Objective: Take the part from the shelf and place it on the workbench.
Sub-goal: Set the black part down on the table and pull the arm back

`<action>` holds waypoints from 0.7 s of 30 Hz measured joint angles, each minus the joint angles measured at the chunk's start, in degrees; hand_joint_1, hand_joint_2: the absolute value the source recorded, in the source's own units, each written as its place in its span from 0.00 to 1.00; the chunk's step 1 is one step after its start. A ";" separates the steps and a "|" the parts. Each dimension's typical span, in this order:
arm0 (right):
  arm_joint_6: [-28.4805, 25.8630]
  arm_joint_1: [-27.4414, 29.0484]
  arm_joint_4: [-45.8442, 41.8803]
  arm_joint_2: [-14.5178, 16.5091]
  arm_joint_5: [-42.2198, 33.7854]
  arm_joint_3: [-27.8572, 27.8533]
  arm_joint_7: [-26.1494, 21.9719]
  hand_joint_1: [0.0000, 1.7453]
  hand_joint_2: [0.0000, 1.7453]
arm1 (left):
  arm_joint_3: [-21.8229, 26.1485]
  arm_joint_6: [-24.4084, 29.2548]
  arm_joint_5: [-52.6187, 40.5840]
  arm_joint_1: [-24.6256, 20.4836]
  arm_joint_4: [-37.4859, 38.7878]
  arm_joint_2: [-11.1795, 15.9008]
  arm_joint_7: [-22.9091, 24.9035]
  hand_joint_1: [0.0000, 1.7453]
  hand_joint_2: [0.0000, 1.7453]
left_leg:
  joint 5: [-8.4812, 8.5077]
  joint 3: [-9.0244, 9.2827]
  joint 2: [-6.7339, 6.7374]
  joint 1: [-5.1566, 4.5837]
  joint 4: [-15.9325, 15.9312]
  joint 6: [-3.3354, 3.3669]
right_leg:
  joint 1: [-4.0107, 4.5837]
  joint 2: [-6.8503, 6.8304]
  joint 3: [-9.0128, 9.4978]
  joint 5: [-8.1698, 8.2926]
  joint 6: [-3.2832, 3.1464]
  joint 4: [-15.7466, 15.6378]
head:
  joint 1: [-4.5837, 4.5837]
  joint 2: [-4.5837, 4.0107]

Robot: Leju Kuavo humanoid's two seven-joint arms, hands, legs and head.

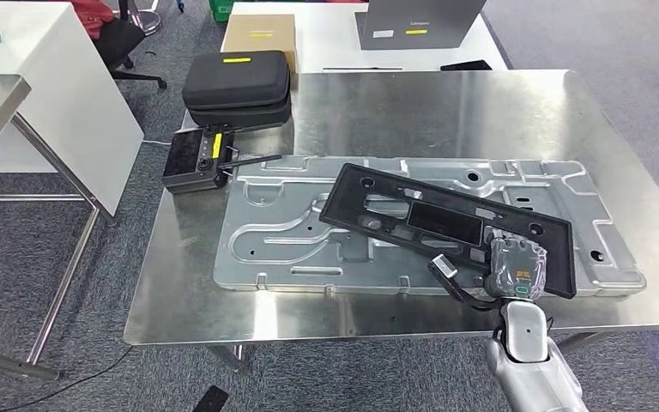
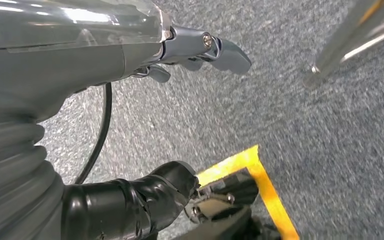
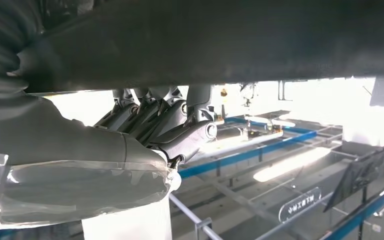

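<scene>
Right hand point(image 1: 515, 270) grips black plastic frame part point(image 1: 446, 225) over stamped metal panel point(image 1: 275, 232) on steel workbench point(image 1: 446, 112); left hand point(image 2: 200, 52) w/ fingers spread, holding nothing.

The right hand point(image 1: 515, 268) covers the near right end of the black part point(image 1: 446, 225), and its fingers point(image 3: 180, 130) run up against the part's dark underside — the grip itself is hidden. The steel workbench point(image 1: 446, 112) is cut off at the right edge.
</scene>
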 joint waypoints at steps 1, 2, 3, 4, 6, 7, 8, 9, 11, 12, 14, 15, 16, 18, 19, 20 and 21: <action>-0.15 -0.01 0.23 0.19 -0.03 0.00 0.00 0.98 1.00 | -0.01 0.02 0.01 0.01 0.00 -0.01 0.01 0.00 1.00 | -0.50 -0.06 0.04 0.04 0.47 -0.33 | -0.14 -0.04 0.37 0.12 -0.32 -0.36 | 0.01 -0.01; -0.22 -0.03 0.43 0.38 -0.04 0.00 0.00 0.98 1.00 | -0.01 0.03 0.03 0.01 0.00 -0.01 0.01 0.00 1.00 | -1.57 -0.57 0.06 0.09 1.93 -0.65 | -0.32 -0.12 0.73 0.27 -0.66 -0.73 | 0.00 -0.01; -0.26 -0.03 0.62 0.57 -0.04 0.00 0.00 0.98 1.00 | -0.01 0.04 0.07 0.02 0.00 -0.01 0.01 0.00 1.00 | -3.18 -1.68 0.09 0.19 4.59 -0.94 | -0.47 -0.21 1.04 0.35 -0.93 -0.96 | -0.01 -0.01; -0.27 -0.05 0.81 0.74 -0.04 0.00 0.00 0.98 1.00 | -0.01 0.04 0.10 0.04 0.00 -0.01 0.02 0.00 1.00 | -5.06 -3.28 0.10 0.32 8.24 -1.21 | -0.44 -0.25 1.14 0.35 -1.11 -1.02 | 0.00 -0.01; -0.28 -0.07 1.13 1.01 -0.05 0.00 0.00 0.98 1.00 | -0.01 0.04 0.15 0.18 0.00 0.01 0.03 0.00 1.00 | -7.48 -6.37 0.11 0.65 14.82 -1.63 | -0.44 -0.29 1.20 0.31 -1.22 -0.98 | -0.01 0.00; -0.29 -0.08 1.28 1.09 -0.07 0.00 0.00 0.98 1.00 | -0.01 0.04 0.15 0.26 0.00 0.03 0.03 0.00 1.00 | -7.22 -6.79 0.12 0.81 15.66 -1.81 | -0.48 -0.27 1.24 0.28 -1.19 -0.96 | -0.01 0.00; -0.29 -0.09 1.41 1.15 -0.08 0.00 0.00 0.98 1.00 | -0.01 0.04 0.15 0.31 0.00 0.05 0.03 0.00 1.00 | -5.89 -6.04 0.13 0.98 14.16 -1.95 | -0.55 -0.23 1.31 0.22 -1.10 -0.89 | -0.02 0.00; -0.28 -0.10 1.52 1.19 -0.09 0.00 0.00 0.98 1.00 | -0.01 0.04 0.15 0.33 0.00 0.08 0.03 0.00 1.00 | -3.88 -4.26 0.14 1.15 10.68 -2.07 | -0.65 -0.18 1.38 0.11 -0.92 -0.74 | -0.02 0.00; -0.27 -0.14 1.69 1.24 -0.15 -0.01 0.03 0.98 1.00 | -0.02 0.04 0.15 0.28 0.00 0.10 0.03 0.00 1.00 | -1.20 -0.50 0.07 1.27 3.28 -2.02 | -0.67 -0.04 1.28 -0.26 -0.28 -0.16 | 0.01 0.00; -0.27 -0.15 1.78 1.25 -0.19 -0.01 0.05 0.98 1.00 | -0.02 0.04 0.15 0.27 0.00 0.11 0.03 0.00 1.00 | -0.75 0.54 0.01 1.22 1.21 -1.79 | -0.58 0.03 1.19 -0.37 0.09 0.09 | 0.02 0.00; -0.27 -0.12 1.98 1.25 -0.24 -0.02 0.10 0.98 1.00 | -0.02 0.04 0.15 0.31 0.00 0.14 0.03 0.00 1.00 | -0.76 0.84 -0.07 0.97 0.47 -0.99 | -0.46 0.22 1.10 -0.27 0.80 0.07 | 0.06 0.00; -0.28 -0.08 2.07 1.25 -0.24 -0.02 0.11 0.98 1.00 | -0.01 0.04 0.15 0.33 0.00 0.13 0.03 0.00 1.00 | -0.58 0.90 0.00 1.04 0.23 -0.54 | -0.55 0.30 1.10 -0.22 1.14 -0.05 | 0.05 0.00; -0.28 -0.02 2.17 1.25 -0.24 -0.02 0.11 0.98 1.00 | -0.01 0.04 0.15 0.30 0.00 0.13 0.03 0.00 1.00 | -0.36 1.00 0.07 1.08 -0.08 -0.09 | -0.67 0.32 1.02 -0.47 1.44 0.16 | 0.07 0.00; -0.29 0.07 2.39 1.25 -0.24 -0.02 0.09 0.98 1.00 | -0.02 0.04 0.15 0.17 0.00 0.10 0.03 0.00 1.00 | 0.09 1.11 0.20 1.22 -0.69 0.68 | -0.83 0.26 -0.55 -2.89 1.86 3.70 | 0.08 -0.01; -0.29 0.14 2.52 1.26 -0.24 -0.02 0.08 0.98 1.00 | -0.02 0.04 0.15 0.16 0.00 0.10 0.03 0.00 1.00 | 0.16 1.04 0.21 1.14 -0.74 0.84 | -0.85 0.21 -2.10 -4.78 1.99 7.12 | 0.08 -0.01; -0.30 0.19 2.64 1.27 -0.24 -0.02 0.08 0.98 1.00 | -0.02 0.04 0.15 0.19 0.00 0.10 0.03 0.00 1.00 | 0.20 0.94 0.21 1.06 -0.72 0.94 | -0.87 0.20 -3.95 -6.59 2.11 11.01 | 0.07 -0.01; -0.30 0.24 2.73 1.27 -0.24 -0.02 0.08 0.98 1.00 | -0.02 0.04 0.15 0.25 0.00 0.11 0.03 0.00 1.00 | 0.19 0.90 0.21 0.98 -0.69 0.96 | -0.87 0.20 -5.43 -7.62 2.19 14.11 | 0.08 -0.01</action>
